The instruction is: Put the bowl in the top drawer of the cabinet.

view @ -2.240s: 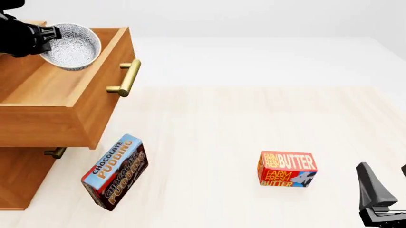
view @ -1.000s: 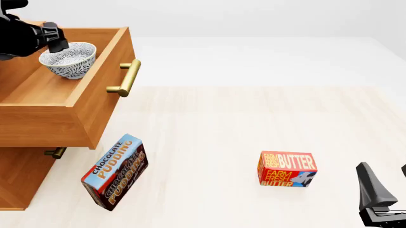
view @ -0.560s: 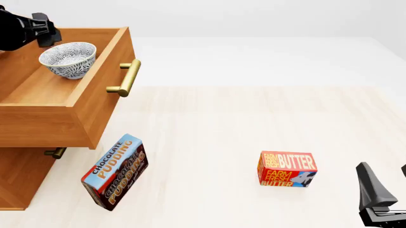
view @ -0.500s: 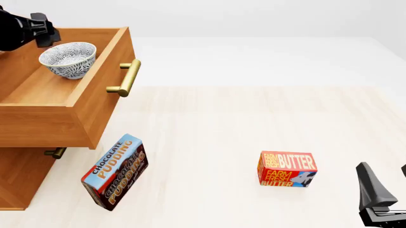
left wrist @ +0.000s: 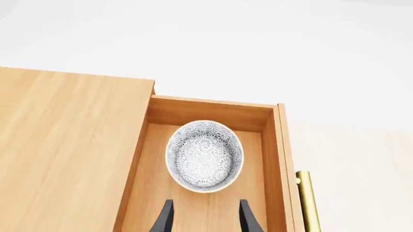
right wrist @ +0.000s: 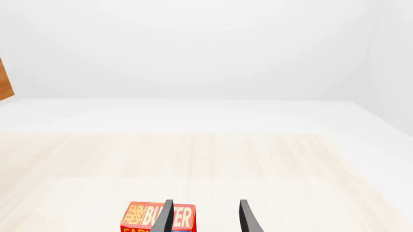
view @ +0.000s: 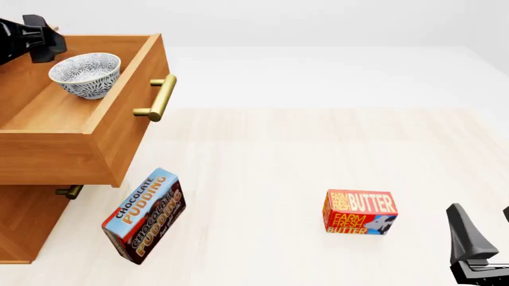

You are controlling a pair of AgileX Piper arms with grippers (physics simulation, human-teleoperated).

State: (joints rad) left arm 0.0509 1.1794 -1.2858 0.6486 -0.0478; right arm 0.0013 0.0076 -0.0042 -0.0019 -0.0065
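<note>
The speckled white bowl (view: 84,74) (left wrist: 205,155) stands upright on the floor of the pulled-out top drawer (view: 49,114) (left wrist: 147,193) of the wooden cabinet (view: 22,229) (left wrist: 65,145). My left gripper (view: 44,43) (left wrist: 206,207) hovers above and behind the bowl, clear of it, open with nothing between its fingers. My right gripper (view: 485,225) (right wrist: 206,207) rests low at the near right edge of the table, open and empty, far from the cabinet.
The top drawer's brass handle (view: 159,98) (left wrist: 306,200) juts toward the table's middle; the smaller lower handle (view: 70,192) shows beneath. A chocolate pudding box (view: 145,216) leans near the cabinet's foot. A red butter box (view: 359,212) (right wrist: 156,218) lies ahead of the right gripper.
The left gripper lowered the bowl into the drawer, let go of it, and drew up and back to the left. The bowl now stands upright. The right arm has not moved.
</note>
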